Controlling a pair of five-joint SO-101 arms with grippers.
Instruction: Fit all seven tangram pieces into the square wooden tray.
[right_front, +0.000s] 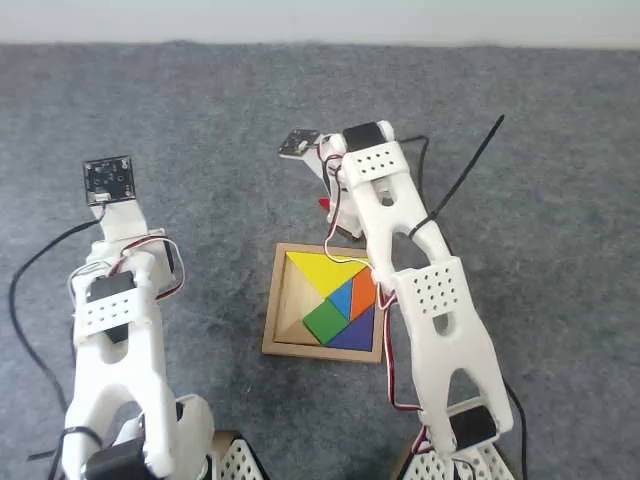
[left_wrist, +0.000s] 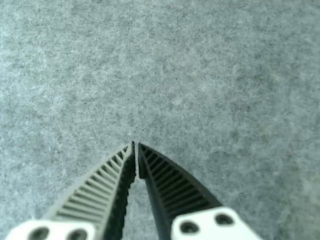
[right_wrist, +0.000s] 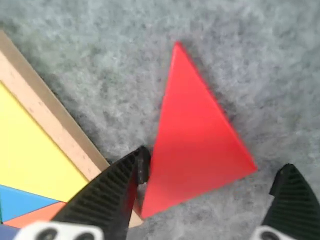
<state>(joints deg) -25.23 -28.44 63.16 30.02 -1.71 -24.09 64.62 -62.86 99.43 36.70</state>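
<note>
The square wooden tray (right_front: 320, 352) lies mid-table, holding yellow (right_front: 325, 270), blue (right_front: 342, 298), orange (right_front: 362, 295), green (right_front: 325, 320) and purple (right_front: 353, 334) pieces; its left part is bare wood. A red triangle (right_wrist: 195, 150) lies flat on the carpet just beyond the tray's far edge (right_wrist: 50, 125). My right gripper (right_wrist: 210, 182) is open and straddles the triangle's wide end, one finger (right_wrist: 115, 195) touching its edge beside the tray rim. My left gripper (left_wrist: 135, 146) is shut on nothing above bare carpet, far left of the tray.
Grey carpet covers the whole table. The right arm (right_front: 420, 270) stretches over the tray's right side and hides part of it. The left arm (right_front: 115, 300) stands well to the left. A pale wall edge runs along the back.
</note>
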